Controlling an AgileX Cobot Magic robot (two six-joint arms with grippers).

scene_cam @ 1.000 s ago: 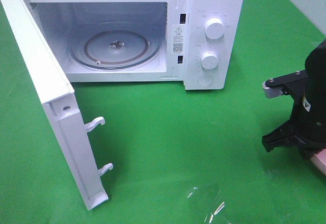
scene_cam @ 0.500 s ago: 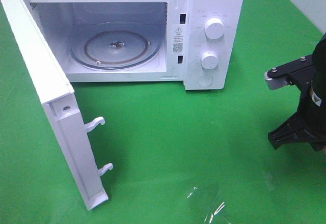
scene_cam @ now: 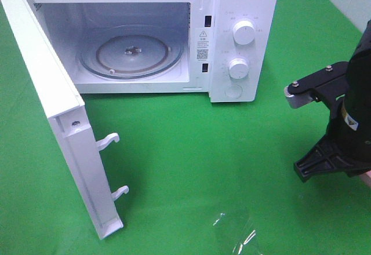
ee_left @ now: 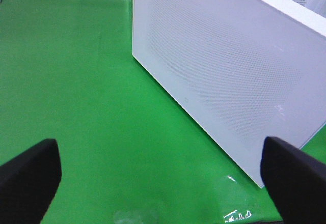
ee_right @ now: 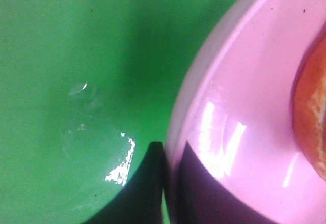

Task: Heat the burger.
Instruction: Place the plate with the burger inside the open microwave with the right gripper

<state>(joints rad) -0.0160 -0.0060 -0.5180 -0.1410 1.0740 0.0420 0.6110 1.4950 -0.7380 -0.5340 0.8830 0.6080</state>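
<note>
In the right wrist view the burger [ee_right: 313, 117] shows only as an orange-brown bun edge, lying on a pink plate [ee_right: 244, 96]. My right gripper [ee_right: 170, 150] is shut on the plate's rim, one dark finger outside it and one on the inside. From the high view I see the right arm [scene_cam: 348, 121] at the right edge, with a pink sliver of the plate [scene_cam: 366, 176] under it and the burger hidden. The left gripper [ee_left: 163, 183] is open above the green cloth with nothing between its fingers.
The white microwave [scene_cam: 240, 40] stands at the back, with its glass turntable [scene_cam: 132, 52] bare inside. Its door [scene_cam: 58, 116] is swung wide open toward the front left. The door's outer face [ee_left: 224, 66] shows across the upper right of the left wrist view. A clear film patch [scene_cam: 235, 229] lies on the cloth.
The right arm with the plate swung a little to the right, then came back left and toward the front. The left gripper and the microwave have not moved.
</note>
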